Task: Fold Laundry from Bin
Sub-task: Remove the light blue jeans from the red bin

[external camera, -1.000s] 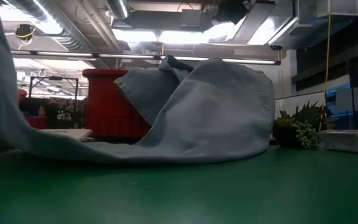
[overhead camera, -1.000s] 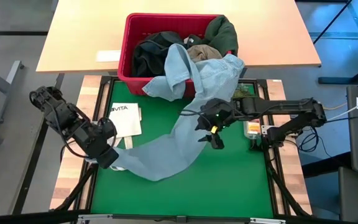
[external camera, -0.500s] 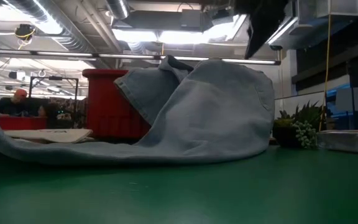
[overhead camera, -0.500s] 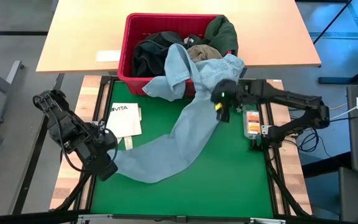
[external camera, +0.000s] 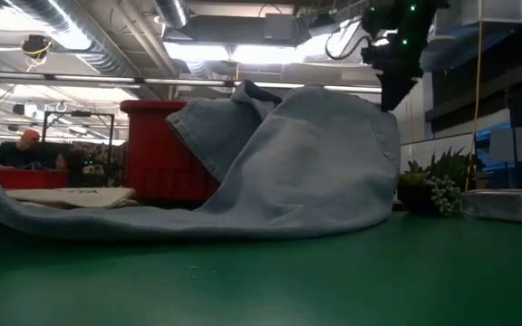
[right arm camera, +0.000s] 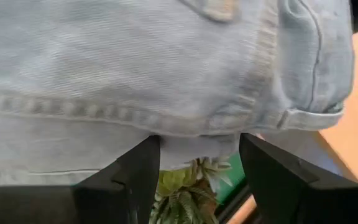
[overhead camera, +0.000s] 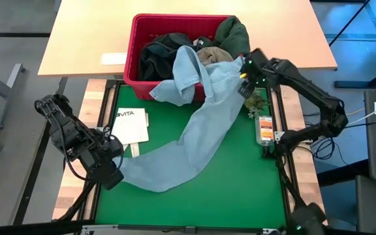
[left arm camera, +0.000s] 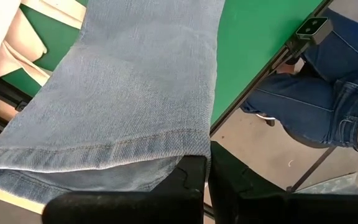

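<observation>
The jeans run lengthwise from the bin toward the surface's near-left corner, pale and rumpled. The left pincer pinches their hem; the right pincer hangs spread at their waistband.

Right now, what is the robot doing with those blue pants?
It is pulling the light blue jeans out of the red bin. The left tool is shut on one leg's hem at the near left of the green mat. The right tool is open at the waistband, which hangs over the bin's rim. Darker clothes sit in the bin.
</observation>
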`<move>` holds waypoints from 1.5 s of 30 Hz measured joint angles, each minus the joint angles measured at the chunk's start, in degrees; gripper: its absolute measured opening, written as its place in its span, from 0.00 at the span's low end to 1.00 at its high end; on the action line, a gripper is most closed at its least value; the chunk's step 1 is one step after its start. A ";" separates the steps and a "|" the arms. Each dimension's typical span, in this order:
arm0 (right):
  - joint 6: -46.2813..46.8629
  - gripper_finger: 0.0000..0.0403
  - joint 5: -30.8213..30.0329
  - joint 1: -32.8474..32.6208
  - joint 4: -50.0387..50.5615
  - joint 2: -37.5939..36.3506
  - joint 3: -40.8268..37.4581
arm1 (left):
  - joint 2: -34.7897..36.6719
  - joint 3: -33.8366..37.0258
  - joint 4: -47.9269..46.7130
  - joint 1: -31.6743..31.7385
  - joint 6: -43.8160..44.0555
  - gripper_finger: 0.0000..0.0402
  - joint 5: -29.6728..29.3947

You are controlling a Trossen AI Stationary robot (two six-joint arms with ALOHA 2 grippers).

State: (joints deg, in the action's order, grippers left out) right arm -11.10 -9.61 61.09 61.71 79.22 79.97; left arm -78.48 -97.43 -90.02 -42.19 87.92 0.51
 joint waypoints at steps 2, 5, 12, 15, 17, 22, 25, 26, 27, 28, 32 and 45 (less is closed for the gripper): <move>-1.26 0.54 5.95 2.96 -1.22 0.00 0.00 | 0.00 0.00 0.00 0.00 0.00 0.01 -0.02; -1.65 0.54 13.90 7.10 -3.00 0.00 -0.03 | 0.00 0.00 0.00 0.00 0.00 0.01 -0.06; -1.08 0.54 19.84 9.84 -5.69 0.20 0.04 | 0.00 -0.02 0.02 0.02 0.02 0.01 -0.15; -1.08 0.54 20.23 9.79 -5.45 0.20 0.04 | 0.00 -0.02 0.01 0.04 0.01 0.01 -0.73; -0.84 0.54 20.29 9.85 -5.11 0.20 0.04 | 0.00 -0.01 0.01 0.05 -0.01 0.01 -1.50; -0.73 0.54 19.85 9.82 -4.72 0.17 0.14 | 0.00 -0.02 0.00 0.04 0.02 0.01 -1.70; -0.52 0.54 20.19 9.82 -2.92 0.22 2.15 | 0.00 -0.02 0.01 0.04 0.01 0.01 -1.70; -0.54 0.54 20.25 9.80 -1.97 0.22 3.36 | 0.00 -0.02 0.00 0.05 0.02 0.01 -1.70; -0.52 0.54 20.31 9.80 -1.07 0.20 4.62 | 0.00 -0.02 0.01 0.05 0.02 0.01 -1.70; -0.52 0.54 20.30 9.80 -0.38 0.20 5.91 | 0.00 -0.02 0.00 0.05 0.02 0.01 -1.70; -0.51 0.54 14.57 9.74 -0.89 0.17 10.76 | 0.00 -0.02 0.00 0.05 0.02 0.01 -1.74; 8.24 0.54 2.27 9.82 -1.80 8.35 11.76 | 0.02 -0.02 0.00 0.07 0.02 0.01 -2.89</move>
State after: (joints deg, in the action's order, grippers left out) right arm -2.87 -7.34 70.91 59.91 87.57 91.72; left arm -78.46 -97.45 -90.02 -42.13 87.94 -2.37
